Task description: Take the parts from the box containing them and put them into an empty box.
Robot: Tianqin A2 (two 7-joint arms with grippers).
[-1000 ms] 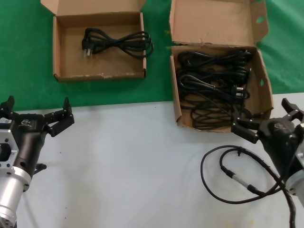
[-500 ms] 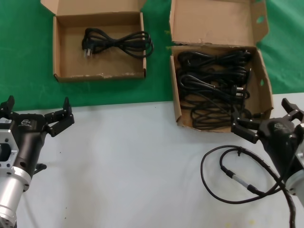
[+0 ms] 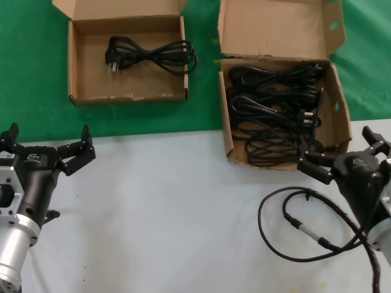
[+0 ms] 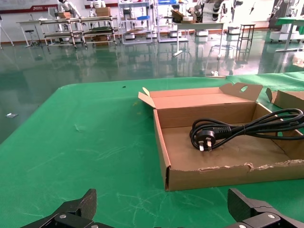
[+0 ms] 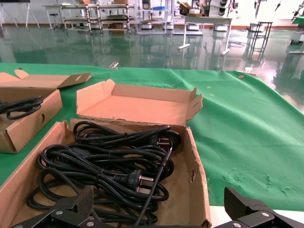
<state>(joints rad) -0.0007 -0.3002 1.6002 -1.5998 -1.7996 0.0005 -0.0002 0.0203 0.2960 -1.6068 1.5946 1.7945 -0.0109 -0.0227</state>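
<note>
Head view: the larger cardboard box (image 3: 285, 116) sits at the right, straddling the edge between green mat (image 3: 36, 79) and white table (image 3: 159, 213), lid flap raised behind it. Inside lies a tangled pile of black power cords (image 3: 274, 116), several bundles overlapping; an exact count cannot be made from this angle. The smaller shallow box (image 3: 127, 56) rests on the mat at the left, well apart from the larger one, and holds one looped cord (image 3: 151, 56) with its plug toward the left wall.

Right gripper (image 3: 339, 160) hangs at the near right corner of the larger box, fingers spread wide, nothing between them. The right wrist view confirms this: both fingertips (image 5: 76, 204) show far apart at the picture's edge, with the cord pile just beyond.

Left gripper (image 3: 46, 149) hovers over the white table at the left, near the mat edge, likewise spread wide and empty.

A thin black cable (image 3: 299, 223) with a silver connector loops on the table beside the right arm.
</note>
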